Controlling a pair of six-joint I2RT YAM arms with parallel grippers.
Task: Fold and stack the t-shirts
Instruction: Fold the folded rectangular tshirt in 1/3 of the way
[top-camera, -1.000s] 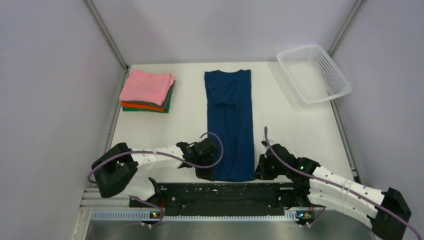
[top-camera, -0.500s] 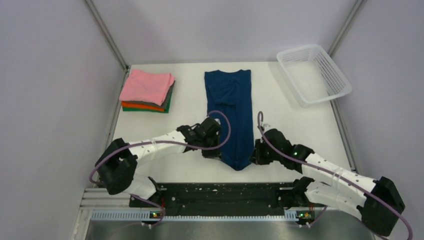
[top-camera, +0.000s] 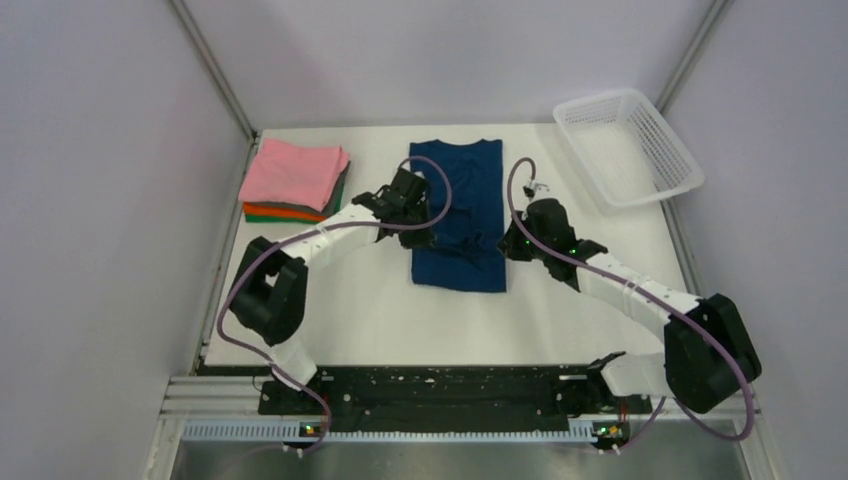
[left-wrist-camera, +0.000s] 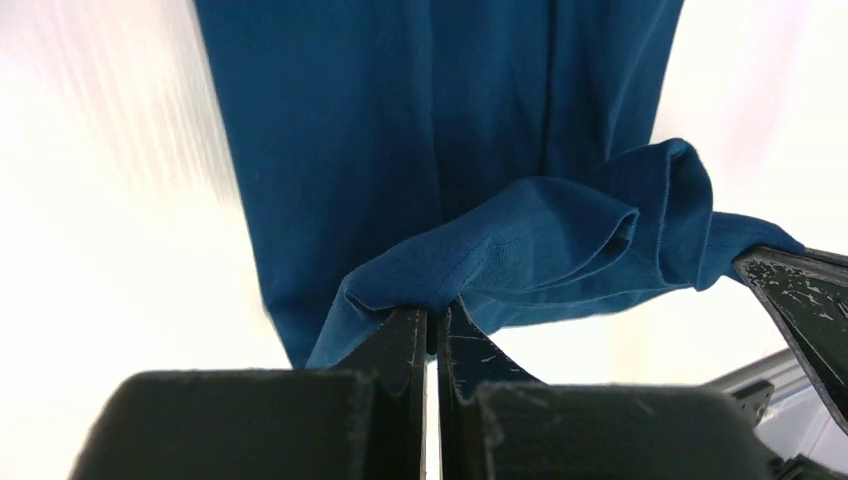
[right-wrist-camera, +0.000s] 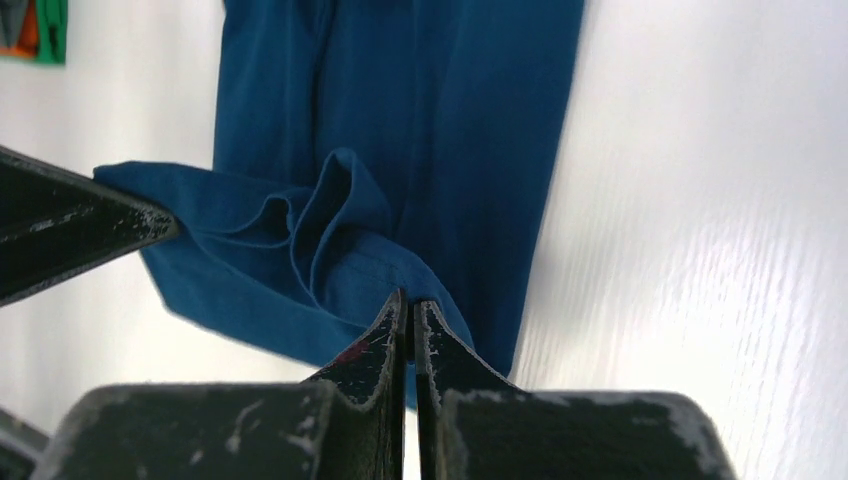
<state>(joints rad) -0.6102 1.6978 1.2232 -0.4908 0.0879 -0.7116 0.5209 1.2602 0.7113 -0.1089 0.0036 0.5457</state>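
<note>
The navy blue t-shirt (top-camera: 462, 215) lies as a narrow strip in the middle of the table, its near end lifted and carried back over itself. My left gripper (top-camera: 418, 232) is shut on the hem's left corner (left-wrist-camera: 420, 280). My right gripper (top-camera: 510, 246) is shut on the hem's right corner (right-wrist-camera: 400, 275). The hem sags in folds between them, above the lower layer (left-wrist-camera: 400, 110). The chest print is hidden. A stack of folded shirts, pink (top-camera: 292, 172) on top, orange (top-camera: 285, 212) and green (top-camera: 333, 210) below, sits at the far left.
A white mesh basket (top-camera: 628, 146) stands at the far right corner. The enclosure walls close in the left, right and back. The black rail (top-camera: 430, 390) with the arm bases runs along the near edge. The stack's green edge (right-wrist-camera: 40, 25) shows in the right wrist view.
Both grippers have carried the shirt's near hem away from the table's front edge toward the back. The shirt went from a long flat strip to half its length, doubled over.
</note>
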